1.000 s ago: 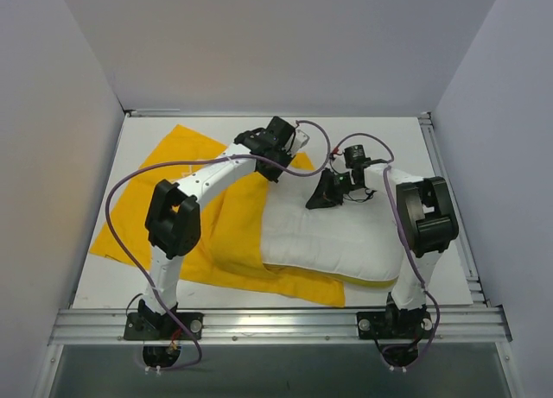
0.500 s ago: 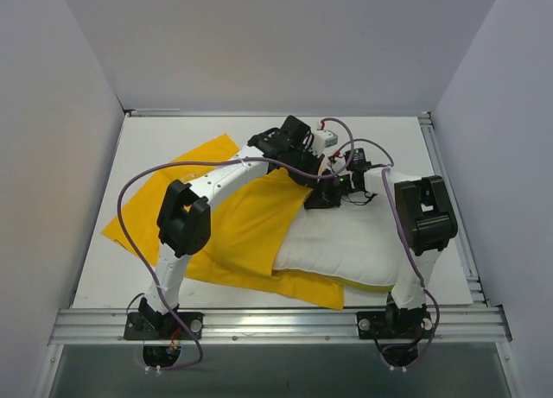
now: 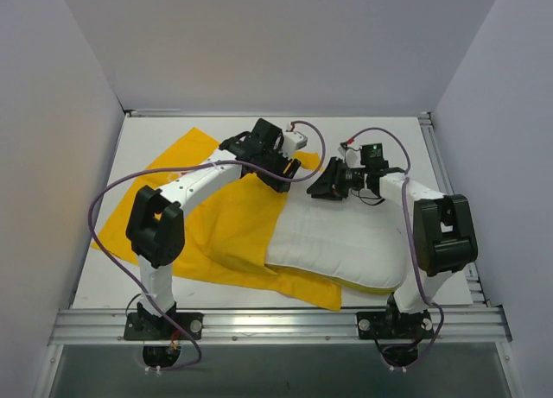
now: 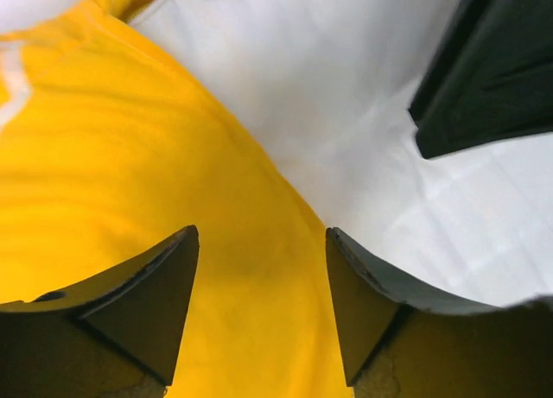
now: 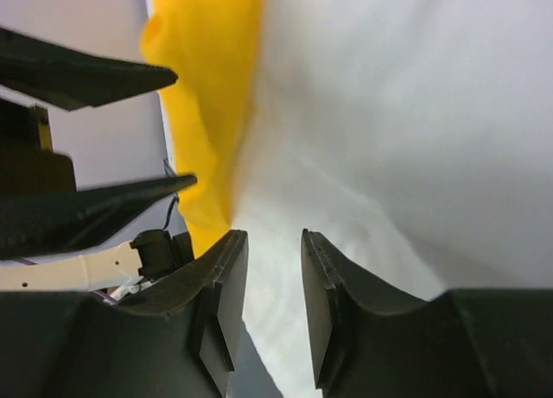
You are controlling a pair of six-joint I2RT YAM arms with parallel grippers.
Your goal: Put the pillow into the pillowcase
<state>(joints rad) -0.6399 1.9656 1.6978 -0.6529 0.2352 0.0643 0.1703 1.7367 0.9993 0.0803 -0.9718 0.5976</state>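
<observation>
The yellow pillowcase (image 3: 199, 208) lies spread over the left and middle of the table. The white pillow (image 3: 346, 238) lies at the right, its left end on the case's lower layer. My left gripper (image 3: 287, 177) hovers at the case's far edge where yellow meets white. In the left wrist view the left gripper (image 4: 262, 234) is open over yellow pillowcase (image 4: 130, 182), with pillow (image 4: 328, 96) beyond. My right gripper (image 3: 322, 191) hangs over the pillow's far left corner. In the right wrist view the right gripper (image 5: 274, 236) stands narrowly open above pillow (image 5: 406, 113), nothing between its fingers.
The white table (image 3: 155, 139) is walled at the back and both sides. A metal rail (image 3: 276, 325) runs along the near edge, another rail (image 3: 442, 182) along the right. Purple cables loop off both arms. The two grippers hang close together.
Both grippers were shut and have opened. The left one let go of the case's top layer and drew back left; the yellow cloth slid back off the pillow. The right gripper shifted slightly.
</observation>
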